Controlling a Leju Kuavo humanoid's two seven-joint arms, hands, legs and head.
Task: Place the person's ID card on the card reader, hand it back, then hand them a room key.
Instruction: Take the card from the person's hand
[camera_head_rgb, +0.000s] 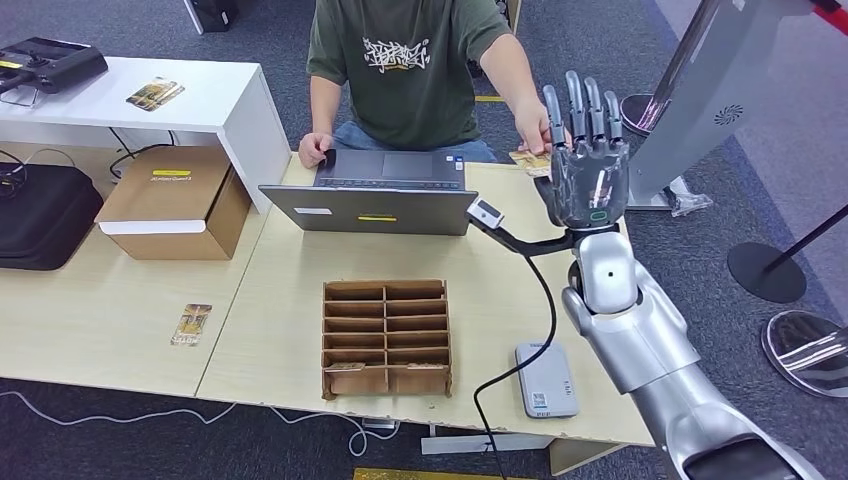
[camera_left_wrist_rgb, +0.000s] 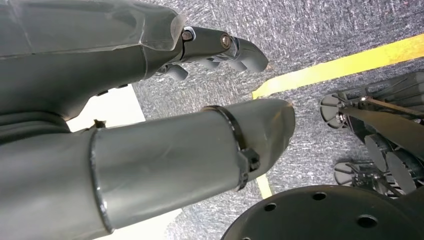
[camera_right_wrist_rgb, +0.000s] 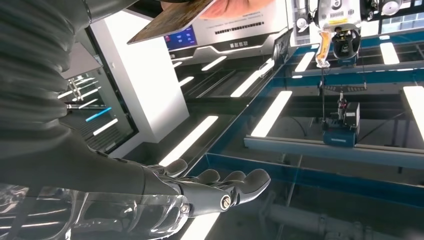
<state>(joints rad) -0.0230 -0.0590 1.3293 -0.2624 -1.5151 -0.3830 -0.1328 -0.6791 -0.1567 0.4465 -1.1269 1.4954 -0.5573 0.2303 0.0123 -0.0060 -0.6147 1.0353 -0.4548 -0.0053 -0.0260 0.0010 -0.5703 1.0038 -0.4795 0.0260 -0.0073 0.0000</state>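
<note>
My right hand (camera_head_rgb: 587, 160) is raised at the far right of the table, fingers straight and apart, holding nothing. A person in a green shirt (camera_head_rgb: 405, 65) sits behind the table and holds out the gold-patterned ID card (camera_head_rgb: 530, 160) right beside my fingers (camera_right_wrist_rgb: 220, 187). In the right wrist view the card (camera_right_wrist_rgb: 167, 20) hangs a little apart from them, pinched by the person's fingers (camera_right_wrist_rgb: 235, 7). The grey card reader (camera_head_rgb: 546, 380) lies near the table's front right edge. My left hand (camera_left_wrist_rgb: 220, 45) hangs over the carpet, holding nothing.
A cardboard slot organizer (camera_head_rgb: 386, 337) with a card in a front slot stands mid-table. An open laptop (camera_head_rgb: 370, 195) sits before the person. A cardboard box (camera_head_rgb: 175, 200), a loose card (camera_head_rgb: 191, 324) and a black case (camera_head_rgb: 40, 215) are at left. Stanchion bases (camera_head_rgb: 765, 270) stand right.
</note>
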